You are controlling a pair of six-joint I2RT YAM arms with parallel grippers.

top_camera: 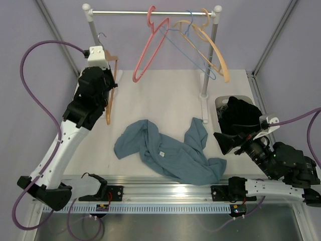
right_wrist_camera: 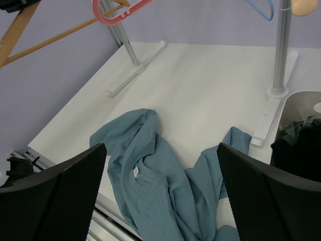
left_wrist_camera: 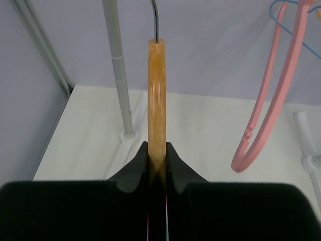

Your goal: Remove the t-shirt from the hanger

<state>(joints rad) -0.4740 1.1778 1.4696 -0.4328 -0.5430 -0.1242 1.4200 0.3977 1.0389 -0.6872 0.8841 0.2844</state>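
The teal-blue t-shirt [top_camera: 168,153] lies crumpled on the table near the front edge, with no hanger in it. In the right wrist view it [right_wrist_camera: 160,191] shows its white neck label [right_wrist_camera: 134,172]. The orange-tan hanger [top_camera: 111,98] is held up at the far left, apart from the shirt. My left gripper [top_camera: 109,83] is shut on its wooden bar [left_wrist_camera: 156,90], with the grey metal hook [left_wrist_camera: 156,20] above. My right gripper [top_camera: 228,142] is open and empty, hovering right of the shirt; its fingers [right_wrist_camera: 55,196] frame the shirt from above.
A clothes rack [top_camera: 150,12] at the back carries a pink hanger [top_camera: 150,50], a blue wire hanger [top_camera: 193,50] and a paler tan hanger [top_camera: 213,50]. A grey bin [top_camera: 220,102] at the right holds a black clothing heap [top_camera: 238,115]. The rack's feet [top_camera: 203,108] stand on the table.
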